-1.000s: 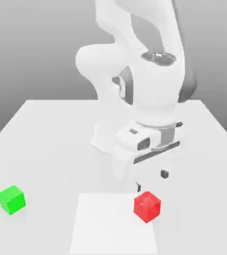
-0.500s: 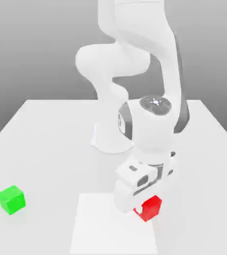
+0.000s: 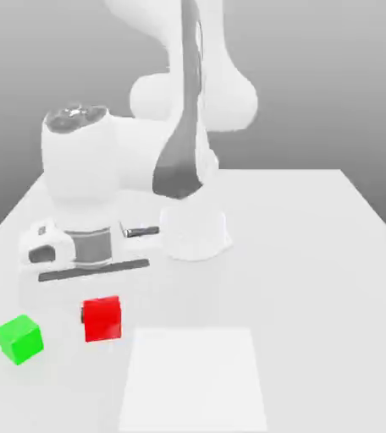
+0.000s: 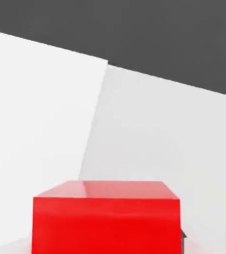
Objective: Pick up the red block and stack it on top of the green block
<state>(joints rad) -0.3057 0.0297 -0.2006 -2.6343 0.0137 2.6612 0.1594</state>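
The red block [image 3: 102, 319] hangs under the white hand of the arm, with my gripper [image 3: 102, 313] shut on it. A dark fingertip [image 3: 84, 315] shows at its side towards the exterior view's left. In the hand view the red block [image 4: 105, 218] sits close up between the jaws. The green block [image 3: 20, 339] rests on the white table [image 3: 315, 279] at the exterior view's left, a short gap to the left of the red block and slightly lower in that view. The two blocks do not touch.
A lighter square patch [image 3: 192, 380] lies on the table near its front edge, to the right of the red block. The arm's round base [image 3: 195, 232] stands at the middle of the table, behind the hand.
The gripper came down and shut on the red block at the square patch's right corner. It then carried the block to the exterior view's left, close to the green block.
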